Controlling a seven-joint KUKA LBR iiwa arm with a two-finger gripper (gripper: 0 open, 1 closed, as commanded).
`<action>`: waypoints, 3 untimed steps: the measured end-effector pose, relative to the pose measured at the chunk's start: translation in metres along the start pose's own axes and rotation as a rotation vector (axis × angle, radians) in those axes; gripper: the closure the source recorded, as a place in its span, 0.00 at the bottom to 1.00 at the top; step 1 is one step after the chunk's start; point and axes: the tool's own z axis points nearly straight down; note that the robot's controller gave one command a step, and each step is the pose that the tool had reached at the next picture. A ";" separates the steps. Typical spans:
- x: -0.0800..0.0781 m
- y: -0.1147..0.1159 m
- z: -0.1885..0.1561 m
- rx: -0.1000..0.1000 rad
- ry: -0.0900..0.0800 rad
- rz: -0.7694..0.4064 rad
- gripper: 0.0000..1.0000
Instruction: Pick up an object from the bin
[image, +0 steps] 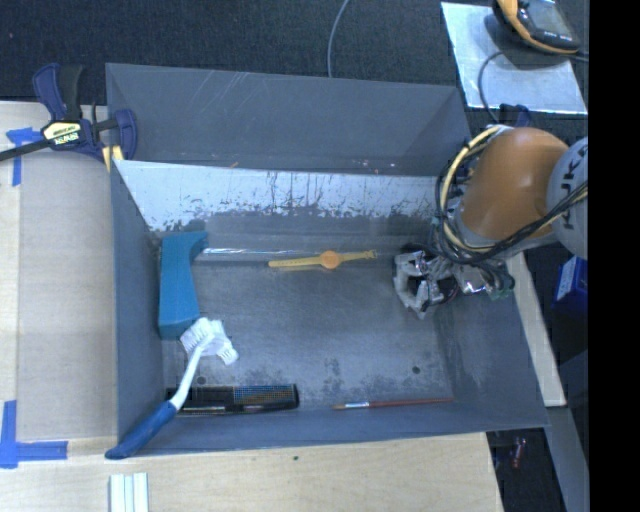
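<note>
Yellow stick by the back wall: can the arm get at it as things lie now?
Probably yes. The yellow stick lies alone, nothing on it, with bare bin floor between it and the arm to its right. The back wall close behind might crowd a grasp.

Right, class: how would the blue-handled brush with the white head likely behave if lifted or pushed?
The brush looks like slim moulded plastic, so probably stiff and light. Its long handle reaches far from the white head, so gripped near one end it may tip. It seems to touch the black comb, so a push would likely shift that too.
</note>
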 end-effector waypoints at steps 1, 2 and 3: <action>0.023 -0.005 0.000 0.002 0.001 0.163 0.00; 0.022 -0.005 0.000 0.003 0.001 0.163 0.00; 0.001 0.014 -0.012 0.004 -0.003 0.225 0.00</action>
